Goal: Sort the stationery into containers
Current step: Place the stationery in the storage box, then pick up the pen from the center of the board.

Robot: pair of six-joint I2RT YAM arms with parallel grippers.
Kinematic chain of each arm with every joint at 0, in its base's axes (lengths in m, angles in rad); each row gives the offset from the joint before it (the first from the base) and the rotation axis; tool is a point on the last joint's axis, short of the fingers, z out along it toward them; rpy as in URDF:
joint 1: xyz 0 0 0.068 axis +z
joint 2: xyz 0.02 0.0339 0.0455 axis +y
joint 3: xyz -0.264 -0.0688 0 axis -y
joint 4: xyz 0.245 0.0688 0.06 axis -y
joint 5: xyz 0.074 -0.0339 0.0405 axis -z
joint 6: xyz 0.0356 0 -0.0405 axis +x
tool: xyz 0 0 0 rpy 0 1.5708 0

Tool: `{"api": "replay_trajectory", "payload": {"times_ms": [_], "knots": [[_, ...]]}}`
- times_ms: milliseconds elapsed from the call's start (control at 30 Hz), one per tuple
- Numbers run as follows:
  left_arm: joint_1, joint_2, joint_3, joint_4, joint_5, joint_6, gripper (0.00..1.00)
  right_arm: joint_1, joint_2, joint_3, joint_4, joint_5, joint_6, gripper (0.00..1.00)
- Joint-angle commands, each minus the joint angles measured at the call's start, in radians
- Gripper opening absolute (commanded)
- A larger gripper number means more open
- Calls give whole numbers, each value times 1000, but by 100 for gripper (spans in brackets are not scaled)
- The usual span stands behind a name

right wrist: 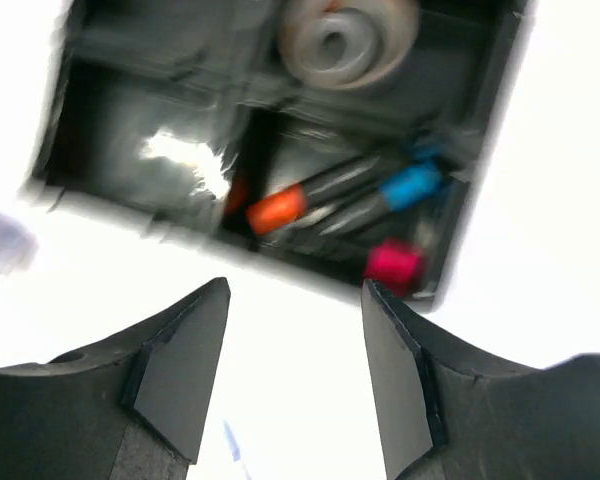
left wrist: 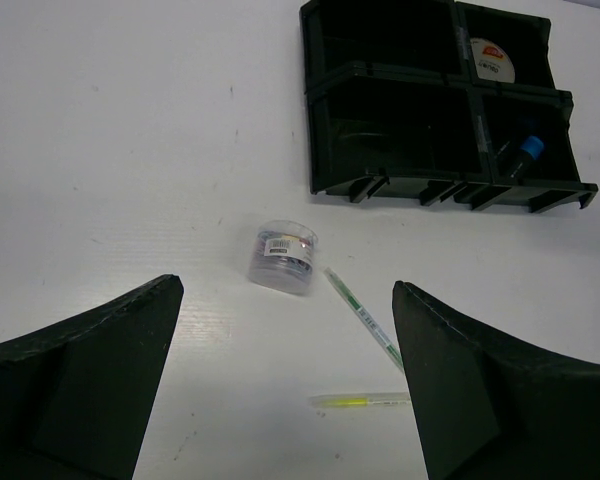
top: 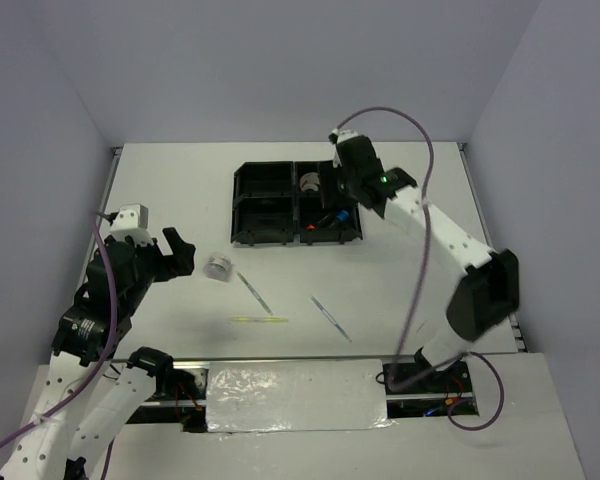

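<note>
Black tray [top: 238, 200] at the far edge of your tabletop [top: 170, 190], capped highlighters [right wrist: 330, 190] in its near-right compartment, your right claw [right wrist: 295, 300] apart and empty above them, left claw [top: 180, 252] apart, empty, beside a clear roll [top: 219, 266]

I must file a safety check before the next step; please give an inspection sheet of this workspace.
Surface: white table, no spill seen.
Job's things: black tray holds a tape roll and three highlighters; clear roll, two thin pens and yellow-green stick lie outside on the table.
Clutter: nothing seen.
Grippers: left gripper open, empty; right gripper open, empty, over the tray.
Cables: purple cable arches over right arm; another along left arm.
Surroundings: pale walls; shiny sheet at the near edge.
</note>
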Motion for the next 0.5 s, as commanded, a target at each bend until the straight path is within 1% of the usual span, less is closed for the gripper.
{"api": "replay_trajectory", "payload": {"times_ms": [0, 67, 100, 133, 167, 200, 233, 367, 400, 467], "knots": [[-2, -7, 6, 27, -14, 16, 99, 118, -204, -286, 63, 8, -5, 63], [-2, -10, 6, 25, -19, 13, 99, 165, -303, -394, 90, 15, 29, 63], [-3, -9, 6, 25, -22, 11, 99, 188, -325, -484, 93, 26, 46, 63], [-3, -9, 7, 22, -25, 10, 100, 242, -345, -526, 97, 35, 75, 63], [-3, -12, 6, 22, -30, 8, 99, 265, -380, -565, 105, 46, 88, 63], [-3, -12, 7, 20, -34, 7, 99, 290, -392, -640, 111, 54, 105, 60], [-3, -12, 7, 19, -40, 4, 99, 328, -399, -671, 116, 54, 140, 59], [-3, -13, 6, 16, -47, 1, 99, 406, -396, -803, 151, 44, 171, 54], [-3, -10, 6, 16, -47, 1, 99, 416, -376, -814, 156, 29, 170, 52], [-3, -7, 6, 14, -50, -2, 99, 446, -357, -833, 169, 31, 168, 51]]}}
